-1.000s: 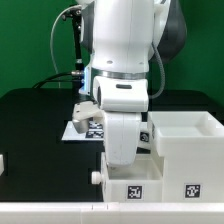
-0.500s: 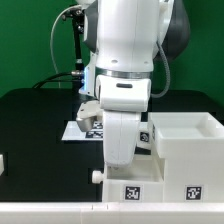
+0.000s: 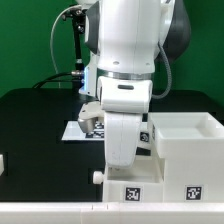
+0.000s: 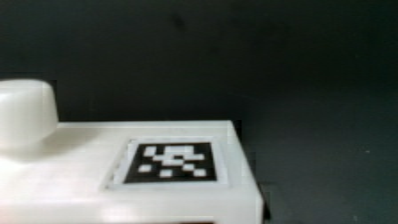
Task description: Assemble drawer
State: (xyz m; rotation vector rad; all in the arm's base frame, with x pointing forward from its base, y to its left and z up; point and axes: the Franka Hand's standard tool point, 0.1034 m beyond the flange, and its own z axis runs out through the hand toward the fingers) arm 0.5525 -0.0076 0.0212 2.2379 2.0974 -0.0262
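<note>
Hiding the hand: white arm [image 3: 126, 60]

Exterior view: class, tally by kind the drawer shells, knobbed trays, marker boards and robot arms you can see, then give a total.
Drawer shell: 1
Knobbed tray: 1
Marker board: 1
Robot arm: 1
Total: 4
White piece cut off at the exterior view's left edge: kind unclear, not counted.

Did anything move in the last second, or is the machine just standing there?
The arm crept slightly toward the exterior view's right. Nothing was visibly grabbed or let go; the pincer is hidden. The white box, the knob and the marker board stayed put.
</note>
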